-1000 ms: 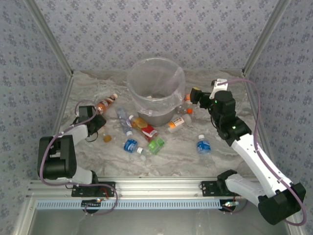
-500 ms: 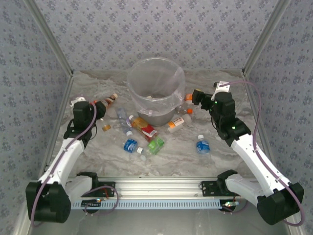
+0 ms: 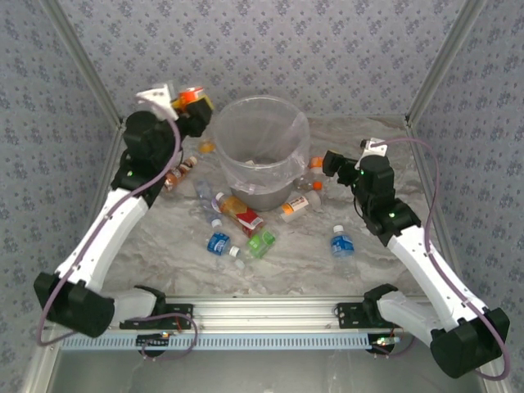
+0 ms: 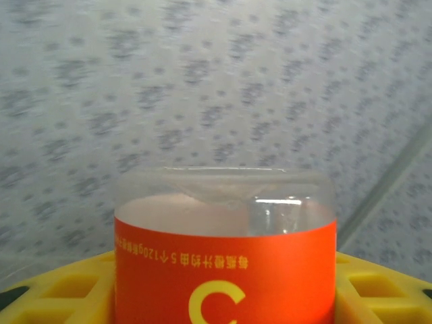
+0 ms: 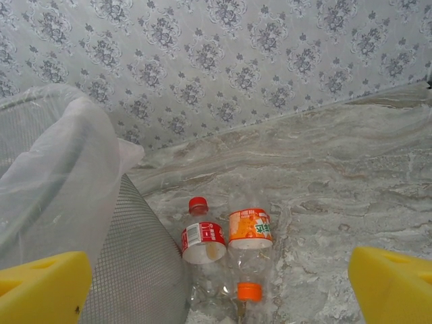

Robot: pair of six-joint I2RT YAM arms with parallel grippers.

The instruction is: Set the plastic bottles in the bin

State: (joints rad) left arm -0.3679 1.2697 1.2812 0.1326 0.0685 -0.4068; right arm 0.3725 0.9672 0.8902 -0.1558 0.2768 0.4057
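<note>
Left gripper: closed on the orange-labelled bottle, a yellow pad pressed at each side of the label; held high, close to the back wall.
Held bottle, position: just outside the bin's far-left rim (beside the opening, not over it).
Bin: round, translucent, lined with a clear plastic bag; stands at the far middle of the tabletop.
Right gripper: pads set wide apart with nothing between them; well above the table, just right of the bin.
Foot of bin, right side: red-capped bottle and orange-capped bottle lie side by side, touching; the red-capped one is just beside the bin's mesh wall.
Front of bin: several bottles lie in a loose cluster, among them a green-labelled bottle and a blue-labelled bottle near each other.
Right front: lone blue bottle, well apart from the cluster.
Left edge: brown-labelled bottle lies near the left wall.
Open room: bare marble along the near strip in front of the cluster, and across the far right corner (behind the right arm); the gap between bin and left wall is narrow.
</note>
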